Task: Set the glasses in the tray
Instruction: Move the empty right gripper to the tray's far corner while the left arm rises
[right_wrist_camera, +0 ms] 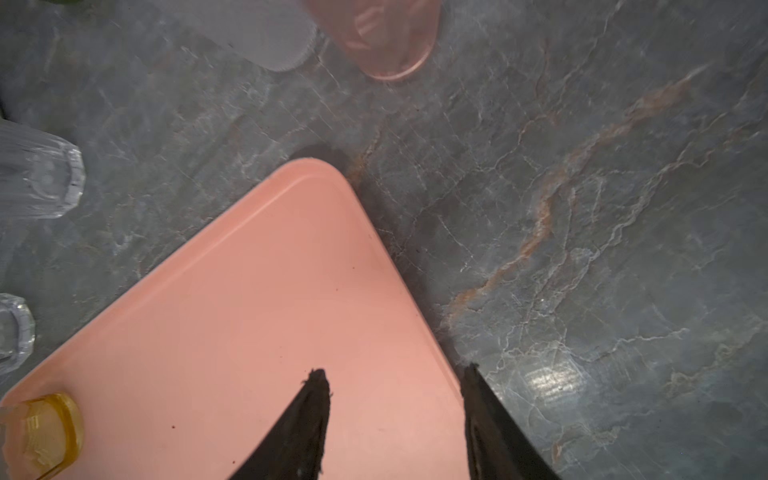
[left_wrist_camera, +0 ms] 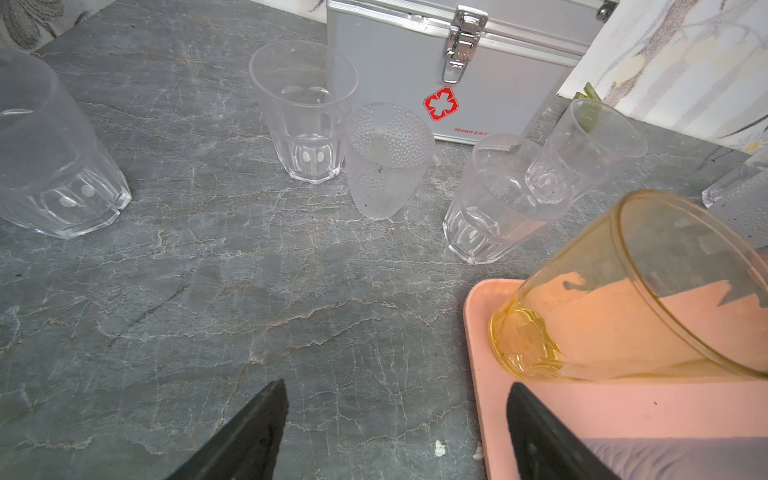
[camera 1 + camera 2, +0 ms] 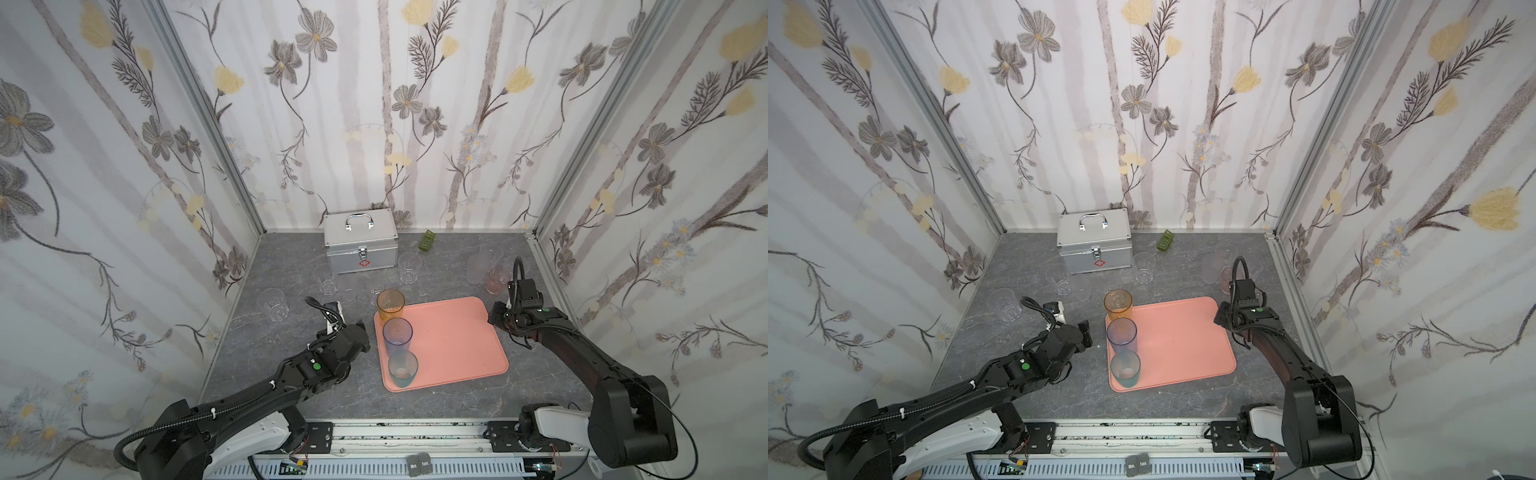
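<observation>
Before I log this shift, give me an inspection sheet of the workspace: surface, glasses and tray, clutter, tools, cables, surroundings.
Surface: grey marbled tabletop, a few white specks beside the tray.
Job's things: pink tray holds amber glass, blue glass and teal glass, upright along its left edge; clear glasses, a frosted glass and a pinkish glass stand outside it.
Clutter: silver case and green block by the back wall.
Tools: left tool open, empty, at the tray's left edge; right tool open, empty, at its far right corner.
Cables: black hose looped at each wrist.
Surroundings: floral wallpaper walls on three sides.
</observation>
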`<act>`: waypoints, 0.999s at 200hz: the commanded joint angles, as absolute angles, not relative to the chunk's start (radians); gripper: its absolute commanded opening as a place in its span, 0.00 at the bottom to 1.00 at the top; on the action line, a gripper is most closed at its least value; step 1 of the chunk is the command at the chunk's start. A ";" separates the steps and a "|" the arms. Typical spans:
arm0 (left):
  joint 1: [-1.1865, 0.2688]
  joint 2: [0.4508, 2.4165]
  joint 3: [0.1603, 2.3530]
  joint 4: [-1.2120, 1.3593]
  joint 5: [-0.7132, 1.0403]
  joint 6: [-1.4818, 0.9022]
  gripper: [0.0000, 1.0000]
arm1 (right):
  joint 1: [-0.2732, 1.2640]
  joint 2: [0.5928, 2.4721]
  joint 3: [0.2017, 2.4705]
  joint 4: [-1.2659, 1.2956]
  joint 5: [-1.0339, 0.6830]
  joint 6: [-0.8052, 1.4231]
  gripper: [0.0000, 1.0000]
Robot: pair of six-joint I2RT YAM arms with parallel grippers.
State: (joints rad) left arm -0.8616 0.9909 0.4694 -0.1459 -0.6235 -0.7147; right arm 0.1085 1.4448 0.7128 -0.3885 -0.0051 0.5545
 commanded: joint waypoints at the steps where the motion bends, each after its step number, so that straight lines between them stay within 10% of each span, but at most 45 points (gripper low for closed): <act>1: -0.859 1.006 0.487 -0.140 -0.633 -0.734 0.86 | 0.085 1.497 0.681 -0.241 -0.077 0.539 0.52; 200: -0.469 1.067 0.715 -0.172 -0.236 -0.388 0.86 | 0.168 1.360 0.686 -0.371 -0.107 0.532 0.53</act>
